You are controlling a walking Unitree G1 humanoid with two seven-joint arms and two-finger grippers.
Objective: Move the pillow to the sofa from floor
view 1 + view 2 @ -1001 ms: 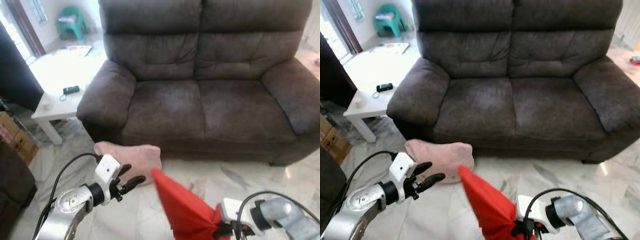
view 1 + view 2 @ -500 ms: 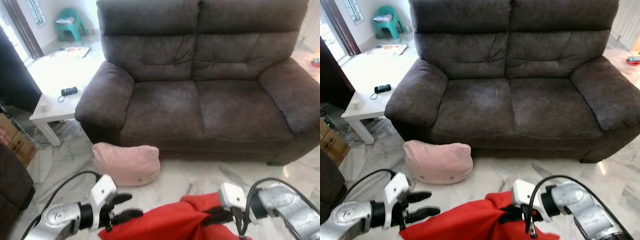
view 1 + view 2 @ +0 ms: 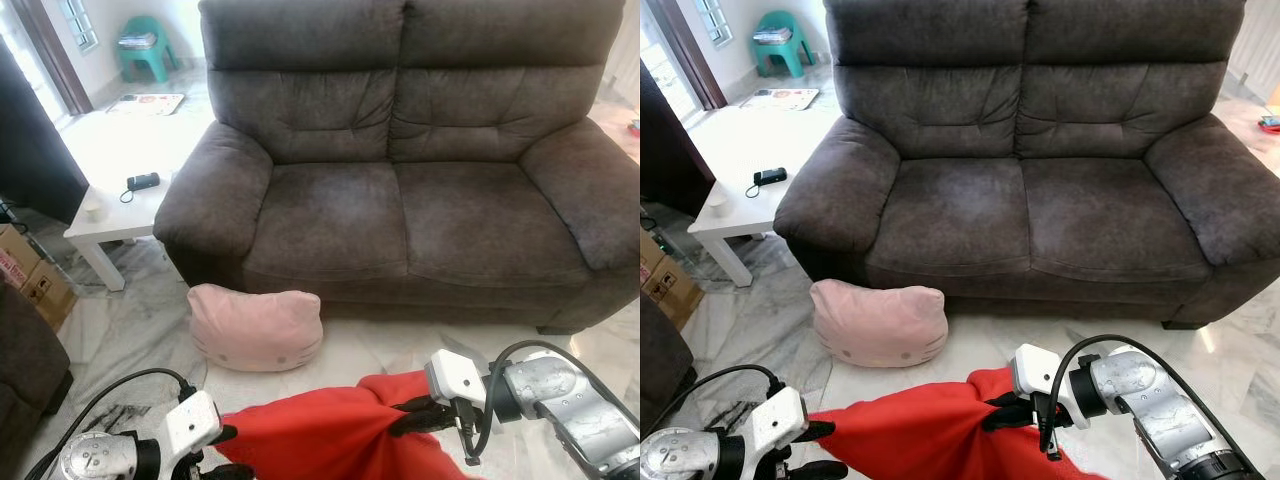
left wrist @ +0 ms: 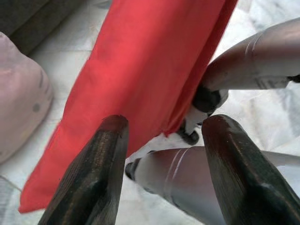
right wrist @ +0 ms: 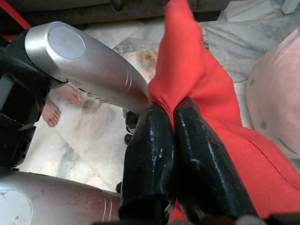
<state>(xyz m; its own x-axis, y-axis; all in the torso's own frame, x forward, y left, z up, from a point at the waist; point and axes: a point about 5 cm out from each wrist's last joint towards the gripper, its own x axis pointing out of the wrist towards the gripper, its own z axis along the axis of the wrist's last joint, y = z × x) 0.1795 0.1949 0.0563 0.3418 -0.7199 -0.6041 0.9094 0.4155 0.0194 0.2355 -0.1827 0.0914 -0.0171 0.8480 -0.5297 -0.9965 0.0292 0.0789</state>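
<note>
Closest in, the right gripper point(image 5: 171, 140) is clenched on a bunched corner of a red cloth point(image 3: 930, 435) held low over the marble floor point(image 3: 970, 345). The left gripper point(image 4: 159, 136) hangs spread wide just beside the red cloth, gripping nothing. Further out, a pink pillow point(image 3: 878, 323) sits on the floor against the front edge of the brown sofa point(image 3: 1025, 205), near its left corner.

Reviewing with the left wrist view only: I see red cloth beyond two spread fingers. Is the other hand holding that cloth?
Observer: Yes, the right hand is shut on a bunched edge of the red cloth.
Operator: And the pink thing at my edge?
Observer: A pink pillow, on the floor against the front of the sofa, untouched.
Operator: Which end of the sofa?
Observer: Below the armrest on the robot's left.
</note>
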